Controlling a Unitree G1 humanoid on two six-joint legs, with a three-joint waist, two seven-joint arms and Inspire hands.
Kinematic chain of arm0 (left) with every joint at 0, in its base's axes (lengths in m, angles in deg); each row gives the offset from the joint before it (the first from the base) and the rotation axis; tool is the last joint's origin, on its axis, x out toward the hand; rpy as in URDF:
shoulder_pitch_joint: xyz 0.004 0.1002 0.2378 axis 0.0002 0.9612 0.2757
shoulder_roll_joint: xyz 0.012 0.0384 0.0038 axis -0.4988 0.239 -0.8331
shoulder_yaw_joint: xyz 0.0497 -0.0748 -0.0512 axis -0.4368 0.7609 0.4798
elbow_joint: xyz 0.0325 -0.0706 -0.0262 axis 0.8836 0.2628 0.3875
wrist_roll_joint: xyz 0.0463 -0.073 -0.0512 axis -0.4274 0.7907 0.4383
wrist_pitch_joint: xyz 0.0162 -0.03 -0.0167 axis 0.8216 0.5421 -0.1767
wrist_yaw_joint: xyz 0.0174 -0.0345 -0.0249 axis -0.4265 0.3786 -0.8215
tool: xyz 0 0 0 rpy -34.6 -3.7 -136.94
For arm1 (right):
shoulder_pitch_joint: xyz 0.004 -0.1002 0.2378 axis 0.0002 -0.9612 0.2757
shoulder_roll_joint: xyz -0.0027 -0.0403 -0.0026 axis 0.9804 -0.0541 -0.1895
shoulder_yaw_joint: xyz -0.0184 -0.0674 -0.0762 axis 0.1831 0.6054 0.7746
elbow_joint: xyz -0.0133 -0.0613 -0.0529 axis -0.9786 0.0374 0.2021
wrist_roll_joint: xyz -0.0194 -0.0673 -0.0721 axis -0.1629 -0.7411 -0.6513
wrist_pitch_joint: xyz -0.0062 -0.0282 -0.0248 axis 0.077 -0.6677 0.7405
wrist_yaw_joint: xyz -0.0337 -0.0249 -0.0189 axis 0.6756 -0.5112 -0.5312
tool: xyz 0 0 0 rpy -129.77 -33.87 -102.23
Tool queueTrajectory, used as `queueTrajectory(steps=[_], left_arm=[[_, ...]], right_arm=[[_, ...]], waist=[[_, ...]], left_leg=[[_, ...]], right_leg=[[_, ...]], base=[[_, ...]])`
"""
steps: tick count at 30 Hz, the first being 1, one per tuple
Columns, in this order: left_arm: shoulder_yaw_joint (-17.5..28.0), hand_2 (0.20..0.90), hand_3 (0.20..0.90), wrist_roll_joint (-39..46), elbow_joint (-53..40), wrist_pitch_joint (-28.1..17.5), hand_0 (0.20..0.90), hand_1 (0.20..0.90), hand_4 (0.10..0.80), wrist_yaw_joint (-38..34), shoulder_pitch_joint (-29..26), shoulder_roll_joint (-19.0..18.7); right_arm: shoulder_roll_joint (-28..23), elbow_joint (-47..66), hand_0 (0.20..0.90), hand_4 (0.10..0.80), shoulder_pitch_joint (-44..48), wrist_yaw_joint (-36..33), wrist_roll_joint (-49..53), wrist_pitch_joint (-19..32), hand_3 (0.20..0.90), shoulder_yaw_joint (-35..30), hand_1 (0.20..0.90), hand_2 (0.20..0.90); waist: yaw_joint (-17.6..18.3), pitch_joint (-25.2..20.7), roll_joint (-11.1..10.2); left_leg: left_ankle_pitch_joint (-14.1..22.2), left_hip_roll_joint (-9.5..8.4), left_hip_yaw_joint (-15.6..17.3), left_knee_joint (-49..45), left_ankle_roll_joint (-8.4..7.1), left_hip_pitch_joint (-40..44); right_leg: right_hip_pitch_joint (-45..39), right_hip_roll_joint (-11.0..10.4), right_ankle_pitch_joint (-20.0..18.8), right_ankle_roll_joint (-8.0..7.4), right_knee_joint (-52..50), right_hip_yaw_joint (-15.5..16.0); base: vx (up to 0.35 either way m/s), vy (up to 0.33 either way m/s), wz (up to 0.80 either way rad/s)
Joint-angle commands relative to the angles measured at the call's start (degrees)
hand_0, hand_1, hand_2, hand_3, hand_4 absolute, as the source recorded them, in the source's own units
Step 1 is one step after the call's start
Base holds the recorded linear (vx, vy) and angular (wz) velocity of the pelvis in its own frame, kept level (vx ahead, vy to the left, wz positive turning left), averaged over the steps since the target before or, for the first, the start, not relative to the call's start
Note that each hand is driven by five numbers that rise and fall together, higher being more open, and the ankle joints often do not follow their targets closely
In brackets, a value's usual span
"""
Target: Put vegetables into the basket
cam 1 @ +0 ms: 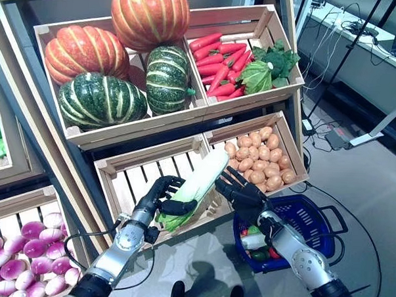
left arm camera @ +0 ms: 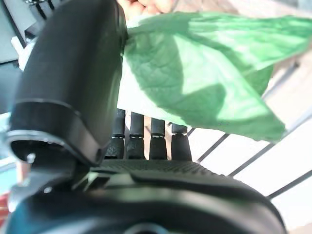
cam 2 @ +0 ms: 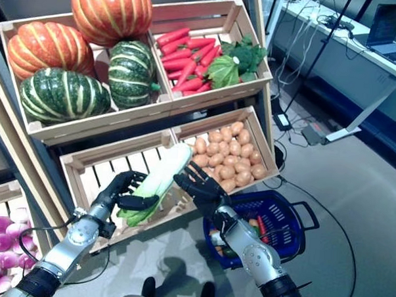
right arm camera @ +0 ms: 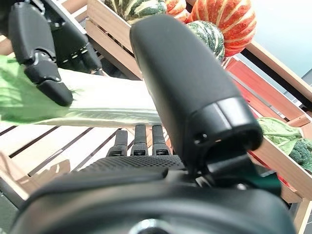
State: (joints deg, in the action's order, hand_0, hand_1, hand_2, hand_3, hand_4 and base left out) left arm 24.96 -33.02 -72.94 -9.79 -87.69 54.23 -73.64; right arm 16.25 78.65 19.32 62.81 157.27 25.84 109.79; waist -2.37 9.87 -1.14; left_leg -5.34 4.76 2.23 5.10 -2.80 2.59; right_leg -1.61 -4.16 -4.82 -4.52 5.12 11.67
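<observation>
A long cabbage [cam 1: 200, 181], white at one end and leafy green at the other, hangs tilted over an empty slatted crate [cam 1: 134, 175]. My left hand [cam 1: 162, 196] is shut on its green end, thumb across the leaves [left arm camera: 195, 83]. The right hand [cam 1: 242, 193] is open at the white end [right arm camera: 107, 102], with straight fingers beneath the stalk; whether they touch it is unclear. On the floor below the right arm stands the blue basket [cam 1: 315, 240], holding a few vegetables: something white, red and green.
The shelf holds crates of pumpkins [cam 1: 101, 101], carrots [cam 1: 218, 60] with leafy greens [cam 1: 267, 69], and potatoes [cam 1: 260, 158]. Purple-white turnips [cam 1: 22, 259] fill a crate at the lower left. A desk [cam 1: 360, 44] and floor cables lie to the right.
</observation>
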Motion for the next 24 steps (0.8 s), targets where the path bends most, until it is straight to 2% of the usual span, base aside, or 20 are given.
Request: queueTrajectory(steps=[1, 6, 9, 14, 24], left_arm=[[-8.33, 0.300, 0.300, -5.04, -3.23, -5.11, 0.300, 0.300, 0.400, 1.19, -6.62, 0.55], [-6.93, 0.300, 0.300, -4.62, -3.57, -4.17, 0.300, 0.300, 0.400, -2.75, -6.68, 0.62], [-5.21, 0.300, 0.300, -3.75, -3.59, -4.41, 0.300, 0.300, 0.400, -5.25, -6.55, 0.71], [-2.61, 0.300, 0.300, -2.56, -5.37, -5.31, 0.300, 0.300, 0.400, -5.02, -5.45, 0.83], [-1.78, 0.300, 0.300, -1.79, -6.62, -5.49, 0.300, 0.300, 0.400, -5.61, -6.18, 0.67]], right_arm=[[5.35, 6.17, 0.900, 0.800, 6.21, 1.63, -1.13, 6.90, 0.900, -0.36, 0.900, 0.900], [4.34, 5.58, 0.900, 0.800, 6.25, -1.25, -6.07, 8.57, 0.900, -1.96, 0.900, 0.900], [3.86, 5.74, 0.900, 0.800, 5.84, -3.55, -8.90, 11.75, 0.900, -3.98, 0.900, 0.900], [3.76, 7.16, 0.900, 0.800, 3.99, -5.62, -10.03, 17.44, 0.900, -8.12, 0.900, 0.900], [3.82, 5.04, 0.900, 0.800, 3.41, -5.31, -7.39, 17.83, 0.900, -9.87, 0.900, 0.900]], waist=[[-0.17, -3.80, -0.76], [-0.02, -3.83, -0.93], [-0.01, -3.75, -1.02], [0.14, -3.87, -0.87], [0.51, -3.98, -0.87]], left_leg=[[4.24, 0.60, 0.58, -0.10, -1.88, 1.35], [4.11, 0.71, 0.76, -0.10, -1.89, 1.25], [4.00, 0.75, 0.58, -0.10, -1.91, 1.15], [4.15, 0.76, 0.63, -0.10, -1.73, 1.27], [4.31, 0.76, 0.87, -0.10, -1.40, 1.17]], right_leg=[[-3.43, -3.63, 0.93, -3.82, -0.12, 1.79], [-3.31, -3.78, 0.70, -3.89, -0.12, 1.75], [-3.30, -3.84, 0.56, -3.85, -0.12, 1.72], [-3.12, -4.06, 0.23, -4.00, -0.12, 1.51], [-3.02, -4.16, 0.34, -3.89, -0.12, 1.12]], base=[[0.000, 0.000, 0.00], [0.000, 0.000, 0.00], [0.000, 0.000, 0.00], [0.000, 0.000, 0.00], [0.003, 0.000, 0.00]])
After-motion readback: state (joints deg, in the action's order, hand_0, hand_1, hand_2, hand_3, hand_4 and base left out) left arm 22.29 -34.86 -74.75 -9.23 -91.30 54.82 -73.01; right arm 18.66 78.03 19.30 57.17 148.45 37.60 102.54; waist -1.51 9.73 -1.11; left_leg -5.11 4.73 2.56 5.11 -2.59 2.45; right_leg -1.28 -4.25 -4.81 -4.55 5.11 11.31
